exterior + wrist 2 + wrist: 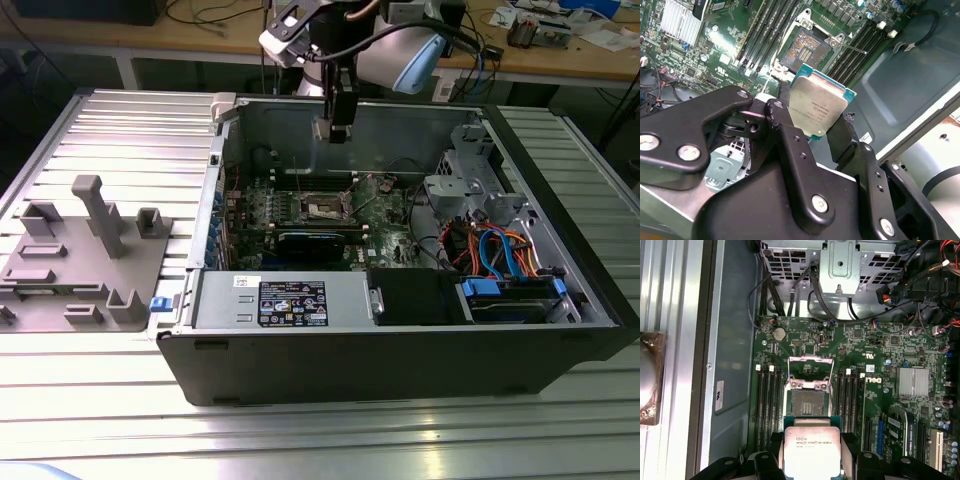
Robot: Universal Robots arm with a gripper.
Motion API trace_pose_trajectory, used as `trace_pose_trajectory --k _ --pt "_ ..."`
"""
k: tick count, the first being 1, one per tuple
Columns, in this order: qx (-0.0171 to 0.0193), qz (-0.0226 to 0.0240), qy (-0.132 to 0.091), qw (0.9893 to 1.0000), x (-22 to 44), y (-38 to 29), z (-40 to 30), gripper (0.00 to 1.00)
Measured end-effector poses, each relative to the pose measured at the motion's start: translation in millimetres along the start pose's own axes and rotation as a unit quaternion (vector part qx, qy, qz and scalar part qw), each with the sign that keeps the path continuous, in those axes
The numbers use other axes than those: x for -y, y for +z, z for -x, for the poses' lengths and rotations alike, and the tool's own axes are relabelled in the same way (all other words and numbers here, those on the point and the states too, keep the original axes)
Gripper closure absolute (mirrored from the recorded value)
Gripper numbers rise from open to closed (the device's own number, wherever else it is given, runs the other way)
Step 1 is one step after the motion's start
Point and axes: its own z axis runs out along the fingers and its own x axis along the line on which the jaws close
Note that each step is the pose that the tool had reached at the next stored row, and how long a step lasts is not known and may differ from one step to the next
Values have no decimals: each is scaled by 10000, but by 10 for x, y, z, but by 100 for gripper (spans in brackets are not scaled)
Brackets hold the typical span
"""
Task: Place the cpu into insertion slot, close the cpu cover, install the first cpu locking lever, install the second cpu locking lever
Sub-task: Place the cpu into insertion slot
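The jaws are closed part way on the cpu (pixel 817 107), 1 black finger (pixel 780 117) on each of 2 opposite edges. The shiny grey top stays bare and nothing presses on the flat faces. I think it is held by the edges so the chip can go down flat. The cpu hangs in the air over the slot (pixel 809 404), still well above it and not in it, and it looks a bit tipped in the second wrist view. The slot is a dark square on the green motherboard (pixel 875 345), between the long rows of memory slots. The cpu cover (pixel 811 358) is flipped up and back from the slot, so the way down is open. The motherboard lies flat inside the open computer case (pixel 400 350), which lies on its side on the ribbed metal table (pixel 120 130), so the arm can reach in from the top. A grey holder (pixel 90 250) with pegs sits on the table at the exterior view's left, right beside the case. The under side of the cpu is hidden. The ends of the fingers are cut off in the first wrist view. The 2 locking levers are thin wires, and I cannot tell just how they stand.
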Motion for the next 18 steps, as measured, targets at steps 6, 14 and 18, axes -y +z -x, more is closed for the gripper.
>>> trace_pose_trajectory --k 6,14,18 --pt "3 -3 0 10000 1 22 0 46" --pt "11 -32 59 10000 8 205 4 46" --pt "11 -33 59 10000 9 230 5 46"
